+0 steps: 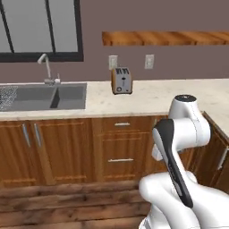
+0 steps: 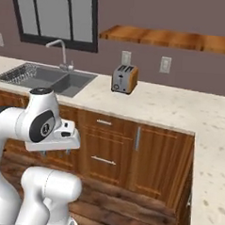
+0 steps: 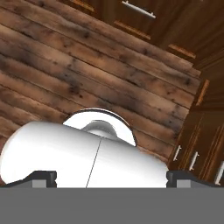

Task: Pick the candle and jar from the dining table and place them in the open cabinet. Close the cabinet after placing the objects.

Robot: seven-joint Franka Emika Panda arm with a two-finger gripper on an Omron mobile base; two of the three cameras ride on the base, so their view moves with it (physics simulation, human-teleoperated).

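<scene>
1. Hand view looks down at the plank floor (image 3: 65, 57); the two dark fingers (image 3: 43, 178) stand at opposite edges of the picture, spread wide with nothing between them.
2. Left base view shows the folded white arm (image 1: 179, 152) in front of a speckled cream desk (image 1: 156, 96) carried on wooden cupboards and drawers (image 1: 120, 147).
3. Landmark: the toaster (image 1: 121, 80), silver with orange-brown sides, stands upright on the desk against the back wall.
4. Left of the toaster a grey double sink (image 1: 44, 96) is sunk into the desk, with a curved tap (image 1: 47, 67) behind it and a dark-framed window (image 1: 40, 27) above.
5. Above and to the right of the toaster a wooden shelf (image 1: 165, 38) hangs on the wall; two wall sockets (image 1: 149, 61) sit just above the toaster, one of them further to the right.
6. Right of the toaster the desk turns a corner and runs toward the camera in the right base view (image 2: 211, 153).
7. Candle, jar, dining table and wall cabinet: I cannot tell where they are from these views.
</scene>
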